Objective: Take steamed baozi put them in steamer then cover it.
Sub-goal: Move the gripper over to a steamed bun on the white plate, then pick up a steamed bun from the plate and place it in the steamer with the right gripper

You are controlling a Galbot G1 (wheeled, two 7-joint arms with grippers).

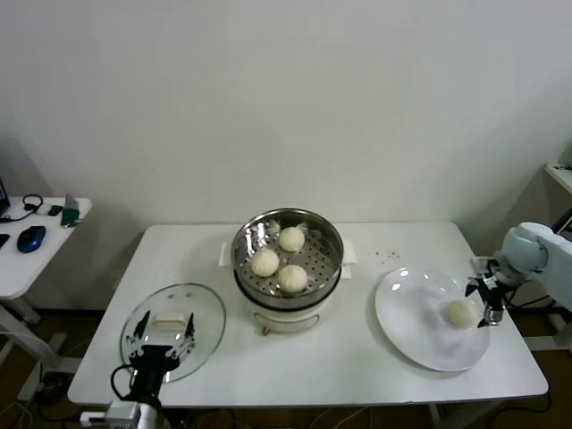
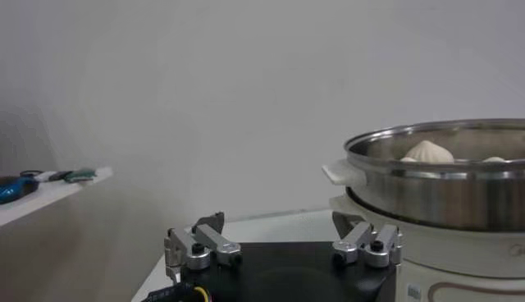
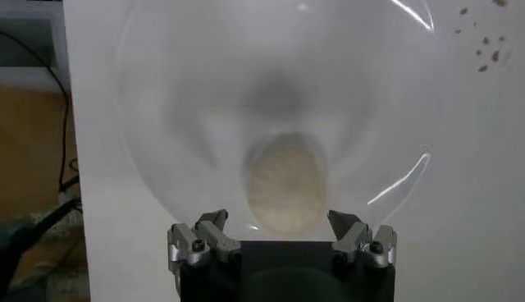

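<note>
Three cream-white baozi (image 1: 278, 259) lie in the steel steamer (image 1: 327, 234) on its cream pot base at the table's middle. A fourth baozi (image 1: 462, 313) lies on the white plate (image 1: 411, 317) at the right. My right gripper (image 1: 488, 298) hovers open just right of and above it; in the right wrist view the baozi (image 3: 287, 183) sits between and ahead of the spread fingertips (image 3: 213, 221), untouched. The glass cover (image 1: 207, 315) with its white handle lies on the table at front left. My left gripper (image 1: 161, 341) is open over its near edge.
A side table (image 1: 18, 268) with a blue mouse (image 1: 31, 239) stands at far left. Small dark crumbs (image 1: 386, 256) lie on the table behind the plate. The steamer (image 2: 443, 176) rises at one side of the left wrist view.
</note>
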